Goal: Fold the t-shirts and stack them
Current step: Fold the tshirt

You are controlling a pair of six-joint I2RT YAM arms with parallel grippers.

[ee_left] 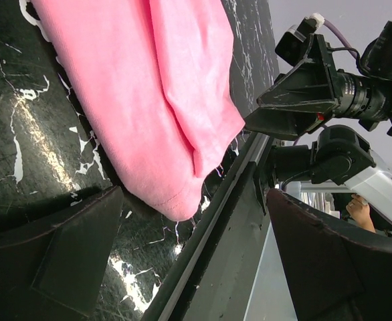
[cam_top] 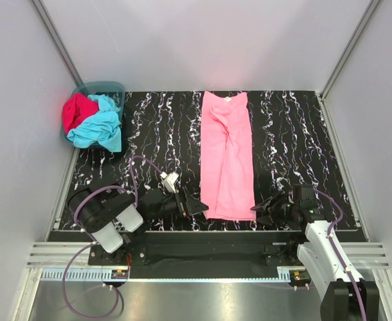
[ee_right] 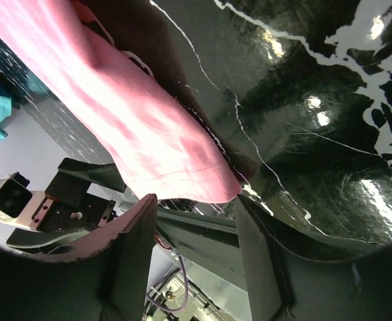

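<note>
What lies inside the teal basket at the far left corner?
A crimson t-shirt and a turquoise t-shirt, crumpled together, spilling over the basket rim. Anything beneath them is covered.

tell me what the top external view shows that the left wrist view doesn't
Only top external: the teal basket at the far left holding the crimson t-shirt and turquoise t-shirt, and the pink t-shirt at full length. Only left wrist: a close look at the pink hem corner by the table's near edge, framed by the fingers of the open left gripper. Both: the pink t-shirt, the black marbled table and the right gripper beside the hem.
</note>
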